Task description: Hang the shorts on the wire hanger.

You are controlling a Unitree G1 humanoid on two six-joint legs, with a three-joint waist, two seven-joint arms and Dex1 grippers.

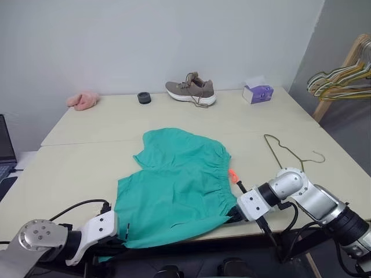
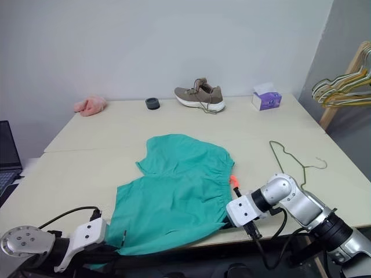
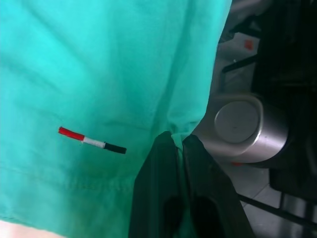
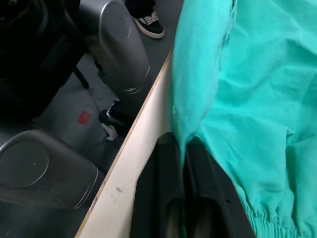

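Currently the shorts (image 1: 177,185) lie spread on the pale table (image 1: 87,168), filling the lower middle of the head view, their near edge hanging a little over the table's front edge. Gathered waistband faces the right side; an orange drawstring tip (image 1: 233,175) pokes out beside it.

Left gripper (image 3: 177,141): fingers nearly together, pinching a fold of the teal fabric at the lower left corner of the shorts. The wrist view shows cloth caught between the two black fingers (image 3: 153,183), with a small red, white and black tag (image 3: 91,141) sewn on the fabric nearby.

Right gripper (image 4: 182,144): fingers likewise narrow, clamped on the fabric's edge just at the table's front edge, at the lower right corner of the shorts near the waistband.

Wire hanger (image 1: 288,150) lies flat on the table, right of the shorts and apart from them, hook toward the right edge of the frame.

Along the far edge of the table: pink cloth (image 1: 83,100) upper left, small dark round object (image 1: 144,98), brown shoe (image 1: 191,90), purple tissue box (image 1: 257,92). More hangers (image 1: 342,78) hang on a wooden rack at the upper right.
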